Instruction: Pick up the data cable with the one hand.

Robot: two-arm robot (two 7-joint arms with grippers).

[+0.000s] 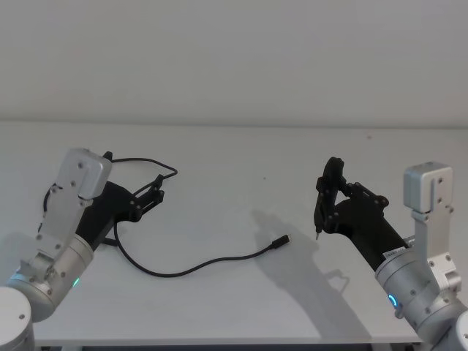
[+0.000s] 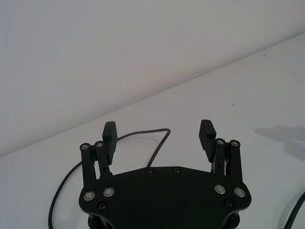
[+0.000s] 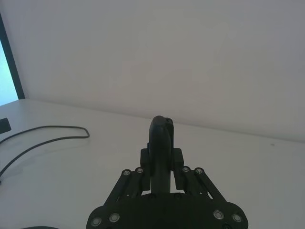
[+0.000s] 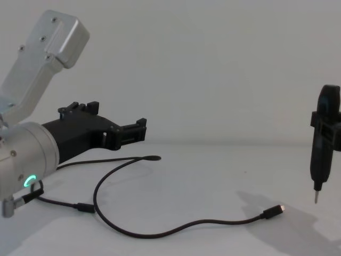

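Note:
The data cable (image 1: pixel 157 273) is a thin black cord lying in loops on the white table (image 1: pixel 234 157), its small plug (image 1: pixel 281 242) resting near the middle. The chest view shows the cable (image 4: pixel 176 230) and its plug (image 4: pixel 273 211) flat on the surface. My left gripper (image 1: pixel 156 191), black and angular on a silver wrist with a green ring, hovers open above the cable's far loop, touching nothing. In the left wrist view the left gripper (image 2: pixel 159 136) has the cable (image 2: pixel 157 148) beyond its fingers. My right gripper (image 1: pixel 325 201) stands at the right, shut on a black pointed tool (image 4: pixel 322 144).
The table's front edge (image 1: pixel 219 341) runs just before both arms. A plain white wall rises behind the table. In the right wrist view the cable's loop (image 3: pixel 57 128) lies far from the right gripper (image 3: pixel 163 160).

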